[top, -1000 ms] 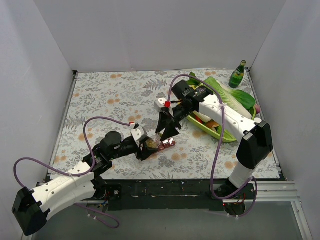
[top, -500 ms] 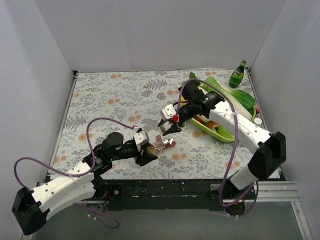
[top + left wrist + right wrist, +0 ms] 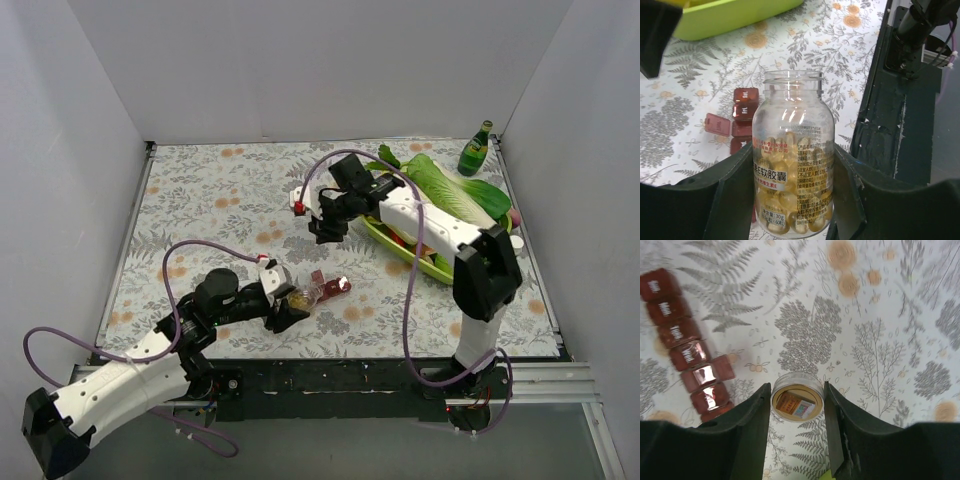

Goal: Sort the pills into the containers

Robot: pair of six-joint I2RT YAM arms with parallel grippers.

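Note:
My left gripper (image 3: 792, 172) is shut on a small clear jar (image 3: 792, 115) whose mouth is open. The pills (image 3: 785, 200) show as an amber mass inside it. In the top view the left gripper (image 3: 283, 308) holds the jar (image 3: 299, 297) low, just left of the containers (image 3: 329, 287). These are a short dark-red strip, and one compartment lid (image 3: 716, 124) is flipped open. My right gripper (image 3: 797, 405) is shut on the gold lid (image 3: 797, 399) and holds it above the table, with the containers (image 3: 685, 347) to its left. In the top view the right gripper (image 3: 324, 230) is behind the strip.
A long green tray (image 3: 425, 258) with food lies at the right under my right arm, and it also shows in the left wrist view (image 3: 735, 15). Leafy greens (image 3: 450, 185) and a green bottle (image 3: 476, 150) stand at the back right. The table's dark front edge (image 3: 900, 125) is beside the jar.
My right gripper has moved away from the jar with the gold lid and swung back and down. My left gripper stays on the jar, shifted slightly.

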